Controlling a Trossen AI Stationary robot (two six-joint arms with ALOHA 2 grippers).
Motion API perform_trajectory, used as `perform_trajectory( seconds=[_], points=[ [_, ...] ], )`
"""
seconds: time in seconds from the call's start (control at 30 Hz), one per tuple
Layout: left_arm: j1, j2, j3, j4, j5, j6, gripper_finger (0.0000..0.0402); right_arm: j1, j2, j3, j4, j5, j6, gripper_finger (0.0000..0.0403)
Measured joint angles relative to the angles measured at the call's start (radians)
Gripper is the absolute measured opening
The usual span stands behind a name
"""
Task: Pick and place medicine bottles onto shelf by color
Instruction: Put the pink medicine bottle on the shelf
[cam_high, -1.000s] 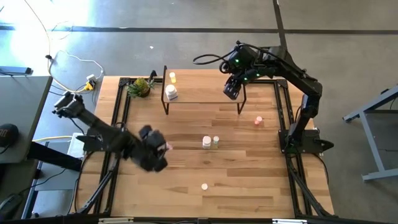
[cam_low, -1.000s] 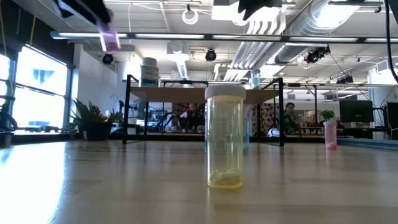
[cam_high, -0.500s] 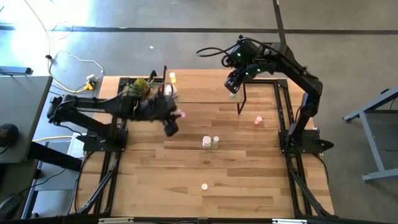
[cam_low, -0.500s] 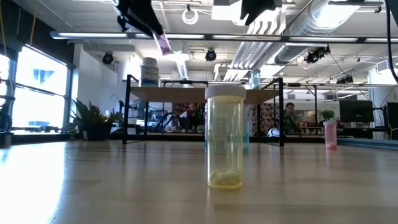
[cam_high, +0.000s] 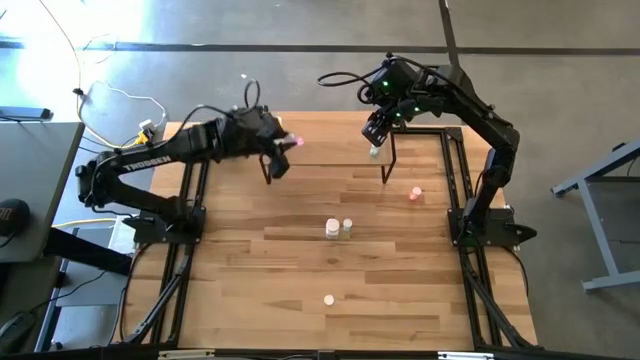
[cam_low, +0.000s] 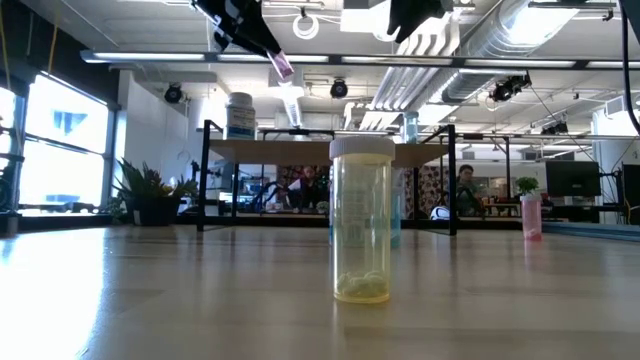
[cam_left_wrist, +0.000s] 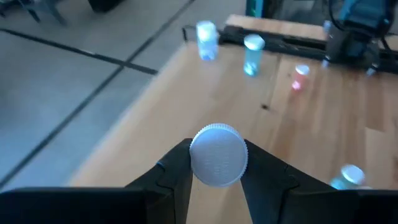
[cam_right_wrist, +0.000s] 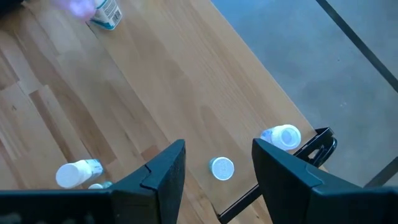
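My left gripper (cam_high: 287, 146) is shut on a pink bottle (cam_high: 296, 142) with a white cap, high above the left part of the light-wood shelf (cam_high: 330, 152). In the low view the bottle (cam_low: 284, 66) sticks out below the gripper (cam_low: 262, 40), over a white bottle (cam_low: 240, 115) standing on the shelf (cam_low: 300, 150). My right gripper (cam_high: 376, 132) is open and empty above the shelf's right end, where a small white bottle (cam_high: 374, 152) stands. In the right wrist view its cap (cam_right_wrist: 222, 168) shows between the open fingers, far below them. My left gripper pinches the pink bottle between its two fingers, one on each side just beside the white cap (cam_left_wrist: 218, 154). The cap end faces back toward the wrist. The pink body (cam_low: 284, 66) juts out past the fingertips, tilted down toward the table's right. The bottle is lifted clear of shelf and table.
On the table stand a white bottle (cam_high: 331, 230) and a greenish bottle (cam_high: 347, 227) at the middle, an orange-red one (cam_high: 415, 193) at the right and a pale yellow one (cam_high: 328, 298) near the front edge. A second bottle (cam_right_wrist: 281, 135) stands at the shelf's right corner.
My left gripper has carried the pink bottle from the table's near left side up, toward the far edge and to the right, to above the shelf's left part. My right gripper has drawn back a little toward the far edge, and a small white bottle now shows on the shelf's right end.
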Motion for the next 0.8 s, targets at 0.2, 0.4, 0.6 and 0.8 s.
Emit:
perform_trajectory(
  seconds=[0.2,0.4,0.6,0.8],
  points=[
    [0.099,0.037,0.085,0.001,0.064,0.088,0.0108,0.0,0.0,0.0,0.004,0.016,0.018,0.0177],
    [0.157,0.136,0.208,-0.104,0.129,0.15,0.0108,-0.01,0.0,0.0,0.004,0.016,0.053,0.0177],
    [0.181,0.243,0.335,-0.246,0.128,0.228,0.0108,-0.025,0.0,0.0,0.004,0.016,0.107,0.0177],
    [0.189,0.335,0.412,-0.35,0.13,0.296,0.0108,-0.025,0.0,0.0,0.004,0.016,0.151,0.0177]
  ],
)
